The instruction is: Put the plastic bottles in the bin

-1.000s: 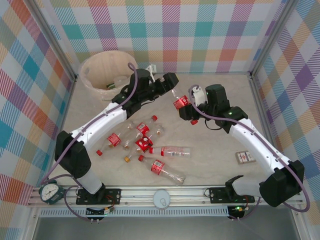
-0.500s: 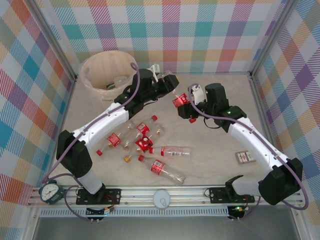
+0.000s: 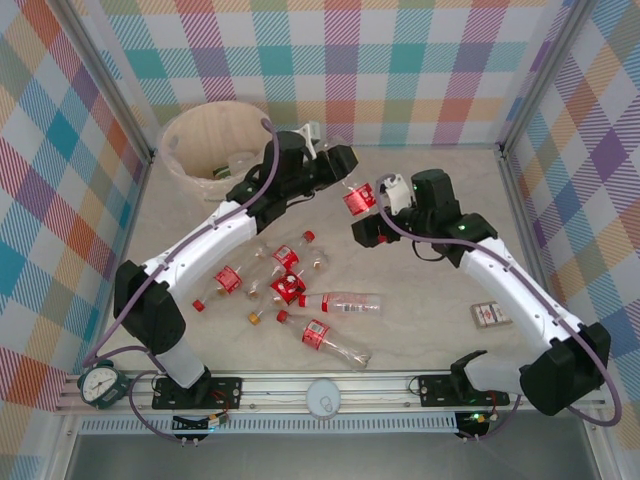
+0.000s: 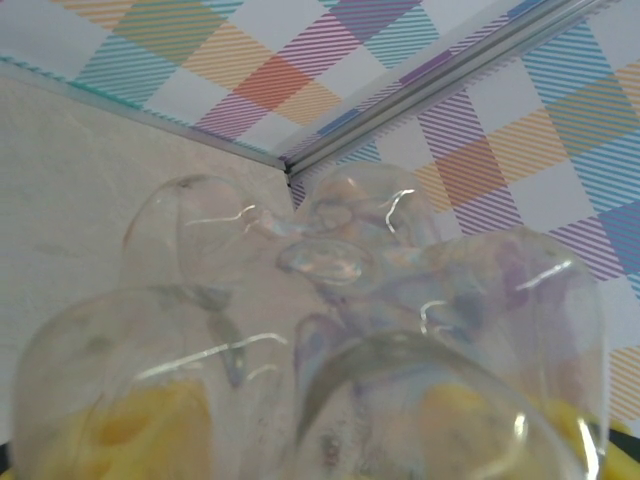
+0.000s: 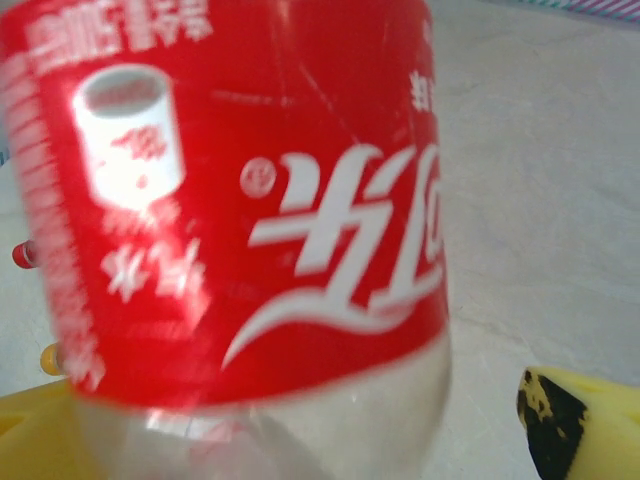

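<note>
Top external view: a bottle [image 3: 357,201] with a red label is held in the air between the two claws, above the counter [image 3: 420,325] and well apart from the bin [image 3: 195,125] in the far left corner. The left claw [image 3: 346,176] is judged to be closed on the clear bottom end, and the bottle [image 4: 340,330] is seen pressed close to the left wrist camera. The right claw [image 3: 379,207] is spread wide; in the right wrist view a gap is seen between the bottle [image 5: 250,200] and one yellow fingertip [image 5: 575,425]. A slip is to be feared. The grip is taken on thin, smooth plastic at one end, so the bottle may pivot or be squeezed out during the swing to the bin. It could also be knocked loose if the right claw is drawn back crookedly, since its fingers stand on either side of the label. A release made too early would drop it on the rim or beside the bin. The contact of the left fingers cannot be made out from above, and through the plastic they are yellow blurs. The cap cannot be made out. Some of the bottles [image 3: 290,285] lying on the counter are partly covered by the left arm, and the bin's contents are hard to read.
</note>
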{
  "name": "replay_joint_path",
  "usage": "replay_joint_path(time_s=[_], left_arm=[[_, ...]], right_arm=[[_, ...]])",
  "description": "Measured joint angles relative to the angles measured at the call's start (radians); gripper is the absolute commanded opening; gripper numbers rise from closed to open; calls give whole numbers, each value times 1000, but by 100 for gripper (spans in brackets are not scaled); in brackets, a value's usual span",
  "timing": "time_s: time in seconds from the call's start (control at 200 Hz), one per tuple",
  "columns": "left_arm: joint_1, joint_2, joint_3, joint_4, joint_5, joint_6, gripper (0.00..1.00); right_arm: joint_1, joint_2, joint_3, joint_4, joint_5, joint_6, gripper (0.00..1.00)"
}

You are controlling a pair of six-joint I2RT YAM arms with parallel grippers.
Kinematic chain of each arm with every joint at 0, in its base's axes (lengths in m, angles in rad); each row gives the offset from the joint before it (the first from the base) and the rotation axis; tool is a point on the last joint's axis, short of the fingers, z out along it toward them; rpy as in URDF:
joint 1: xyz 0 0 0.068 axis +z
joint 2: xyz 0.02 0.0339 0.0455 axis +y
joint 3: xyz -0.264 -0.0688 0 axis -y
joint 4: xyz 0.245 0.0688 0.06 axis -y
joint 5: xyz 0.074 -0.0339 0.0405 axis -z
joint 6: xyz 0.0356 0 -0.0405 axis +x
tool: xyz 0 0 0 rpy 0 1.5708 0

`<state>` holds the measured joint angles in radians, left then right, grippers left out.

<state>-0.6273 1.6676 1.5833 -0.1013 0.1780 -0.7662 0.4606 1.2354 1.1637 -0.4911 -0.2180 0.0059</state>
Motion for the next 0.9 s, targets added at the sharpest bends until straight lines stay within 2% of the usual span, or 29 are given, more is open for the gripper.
replay_joint_path(time_s=[0.225, 0.395, 0.59, 0.9], left_arm=[[51, 47, 160, -91, 0, 123, 50], [135, 65, 292, -109, 8, 182, 49], [290, 58, 363, -79, -5, 188, 44], [547, -23, 310, -69, -49, 174, 36]], right_arm=[[-66, -76, 29, -37, 67, -10, 99], [-100, -80, 22, -53, 94, 14, 99], [-100, -72, 9, -55, 95, 36, 99], [-100, -28, 6, -56, 86, 51, 99]])
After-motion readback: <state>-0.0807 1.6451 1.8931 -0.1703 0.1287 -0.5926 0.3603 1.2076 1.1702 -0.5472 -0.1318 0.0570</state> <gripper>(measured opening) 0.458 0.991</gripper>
